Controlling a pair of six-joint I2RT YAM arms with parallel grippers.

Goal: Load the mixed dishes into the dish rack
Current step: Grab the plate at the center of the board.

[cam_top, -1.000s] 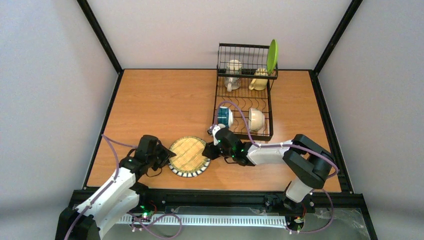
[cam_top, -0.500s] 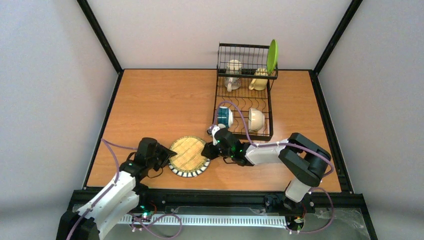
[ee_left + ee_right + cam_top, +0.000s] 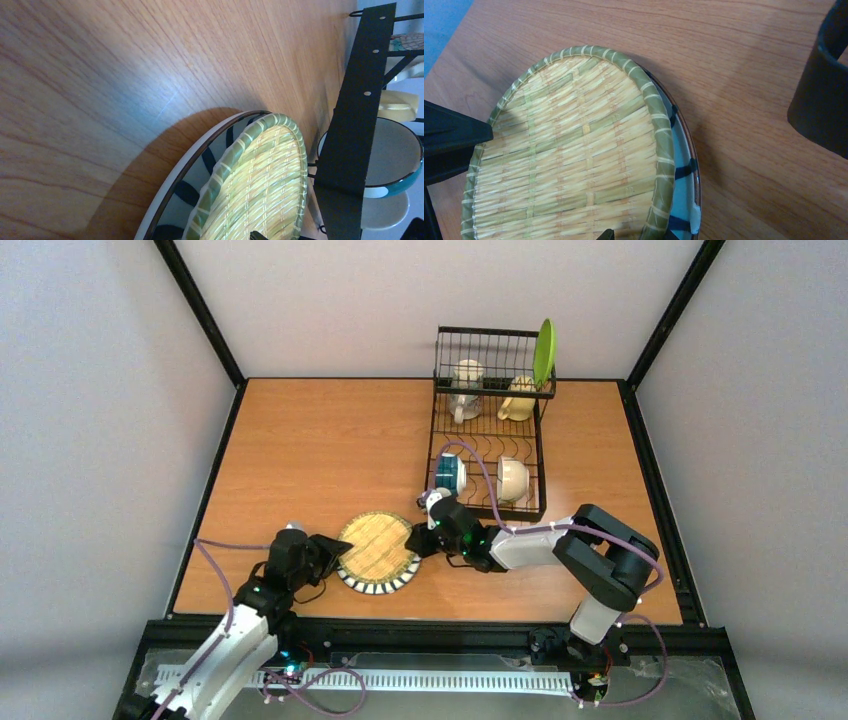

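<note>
A round plate with a black-and-white striped rim (image 3: 380, 588) lies flat near the table's front, with a woven bamboo tray (image 3: 375, 548) on top of it. My left gripper (image 3: 333, 555) is open at the left edge; its black finger (image 3: 454, 137) reaches over the weave. On the right edge, my right gripper (image 3: 415, 543) is open, its fingertips straddling the tray's green rim (image 3: 659, 165) beside the striped plate (image 3: 684, 195). The dish rack (image 3: 436, 440) stands at the back right.
The rack holds two mugs (image 3: 466, 388) (image 3: 519, 398), an upright lime-green plate (image 3: 544, 352), a teal-banded cup (image 3: 449, 473) and a cream bowl (image 3: 513, 478). The rack's near end (image 3: 488, 512) is close behind my right wrist. Black frame rails border the table.
My left arm has sunk lower and drawn back toward the near edge, with its gripper still at the plate's left rim. The right arm and the plate have hardly moved.
</note>
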